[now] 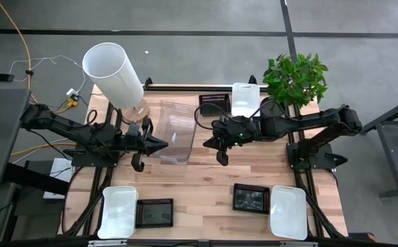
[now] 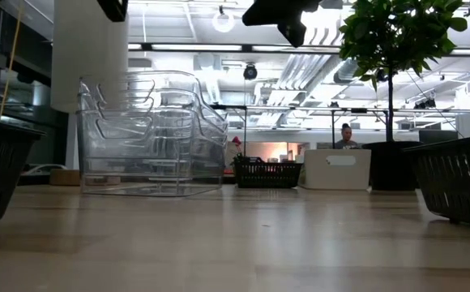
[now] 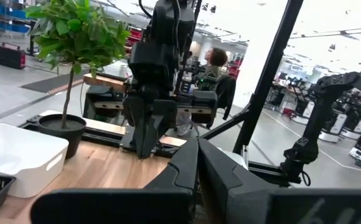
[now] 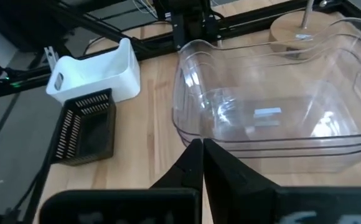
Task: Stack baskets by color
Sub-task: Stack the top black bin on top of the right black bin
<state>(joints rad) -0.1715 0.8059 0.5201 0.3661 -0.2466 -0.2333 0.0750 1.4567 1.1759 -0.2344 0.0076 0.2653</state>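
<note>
We noted both grippers closed and empty, left gripper [image 1: 163,144] and right gripper [image 1: 208,143] flanking the stacked clear plastic baskets [image 1: 173,130] mid-bench.

High cam looks straight down, far enough to take in the whole table [image 1: 206,175]. Low cam sits at tabletop level, facing across it into the room. Left wrist cam faces the right arm [image 3: 155,68], close up. Right wrist cam tilts down, near the clear baskets [image 4: 274,106], prob. the same stack seen in high & low views.
</note>
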